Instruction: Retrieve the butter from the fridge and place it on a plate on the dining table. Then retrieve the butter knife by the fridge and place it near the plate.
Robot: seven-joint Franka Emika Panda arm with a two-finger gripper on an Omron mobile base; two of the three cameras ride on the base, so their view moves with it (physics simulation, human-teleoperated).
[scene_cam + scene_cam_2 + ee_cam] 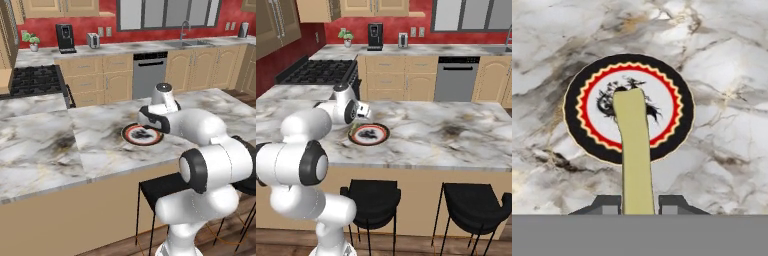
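While hand (639, 204) grips butter (634, 150) above plate (577, 120), stools (373, 195) flank dining table (456, 135)

From the left base view my arm covers the far right edge of the plate (141, 134), and I can't see the butter there. In the hand view the butter (633, 150) hides the plate's centre, its lower end cut off between the fingertips (607, 204).
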